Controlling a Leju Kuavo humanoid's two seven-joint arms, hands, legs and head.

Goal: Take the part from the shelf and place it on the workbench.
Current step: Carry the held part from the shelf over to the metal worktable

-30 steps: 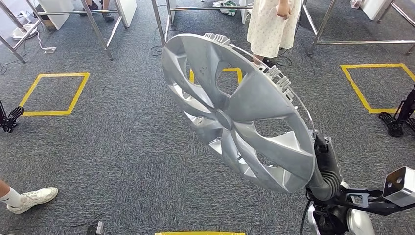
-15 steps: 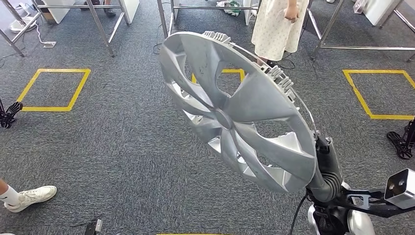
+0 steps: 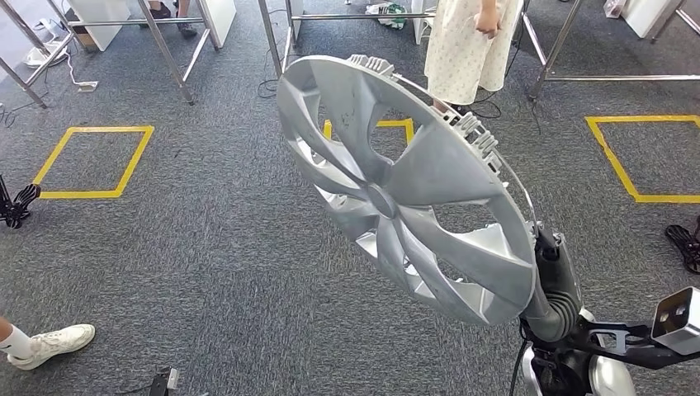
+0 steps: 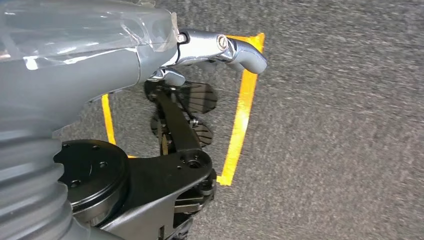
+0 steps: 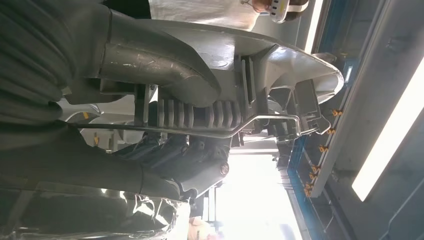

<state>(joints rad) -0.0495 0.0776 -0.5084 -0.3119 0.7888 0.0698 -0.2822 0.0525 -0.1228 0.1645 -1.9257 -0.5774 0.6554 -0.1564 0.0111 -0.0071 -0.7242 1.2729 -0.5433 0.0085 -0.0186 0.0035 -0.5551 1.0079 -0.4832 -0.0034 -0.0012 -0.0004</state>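
The part is a big silver wheel cover [image 3: 404, 186] with broad spokes, held tilted in the air over grey carpet in the head view. My right hand [image 3: 551, 268] grips its lower right rim. In the right wrist view the thick grey thumb [image 5: 160, 70] presses on one side of the wheel cover's ribbed rim [image 5: 220, 117] and the dark fingers [image 5: 185, 155] clamp the other side. My left hand [image 4: 220, 47] hangs above the carpet with a finger stretched out and nothing in it.
A person in a pale dress [image 3: 466, 41] stands at the back among metal table legs [image 3: 165, 49]. Yellow tape squares [image 3: 91, 161] [image 3: 644, 157] mark the carpet. A white shoe [image 3: 54, 342] sits at lower left. Black stand feet [image 3: 16, 202] [image 3: 685, 243] flank the floor.
The whole picture has shifted a little, so the camera has moved. The wheel cover stays in my right hand at the same tilt.
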